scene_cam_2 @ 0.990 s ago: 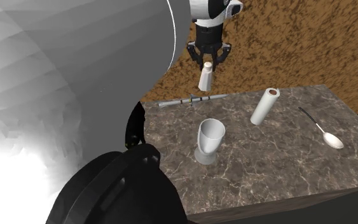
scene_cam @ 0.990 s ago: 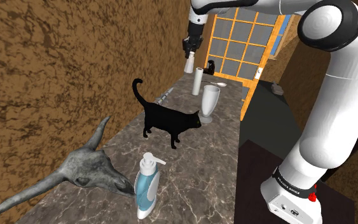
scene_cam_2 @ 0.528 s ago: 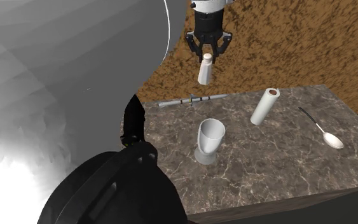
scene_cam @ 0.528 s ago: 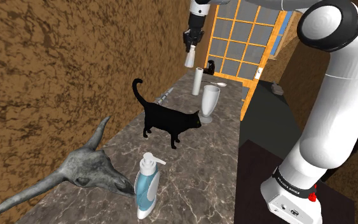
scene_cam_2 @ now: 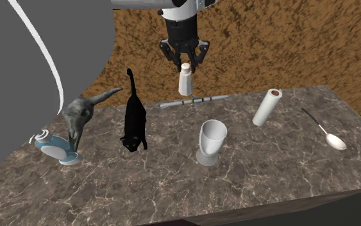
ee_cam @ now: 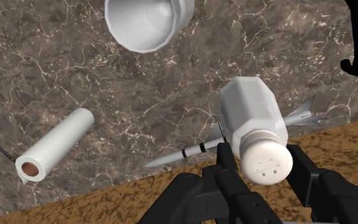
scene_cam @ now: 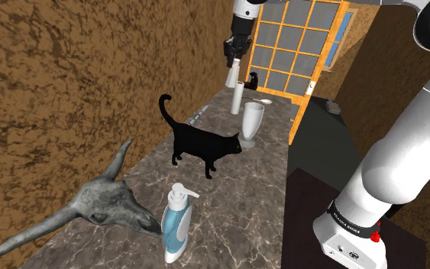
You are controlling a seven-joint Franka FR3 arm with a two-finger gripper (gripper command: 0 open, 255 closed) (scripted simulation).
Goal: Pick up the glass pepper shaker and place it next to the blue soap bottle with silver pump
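the hand point(scene_cam_2: 185, 63) clasped the white pepper shaker point(scene_cam_2: 185, 81) by its cap, high above the counter point(scene_cam_2: 275, 170), and the carry to the far-off blue soap bottle point(scene_cam: 176, 226) could clip the black cat point(scene_cam: 202, 145) standing between, or shake the shaker loose.

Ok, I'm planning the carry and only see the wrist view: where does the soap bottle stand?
Observer: The soap bottle stands upright at the counter's end nearest the stand, far from the held shaker.
Operator: Anything between them?
Observer: A black cat figure stands mid-counter, roughly on that line.
Operator: Room beside the bottle?
Observer: A horned skull lies right beside it on the shoulder view's left; its other side is bare counter.
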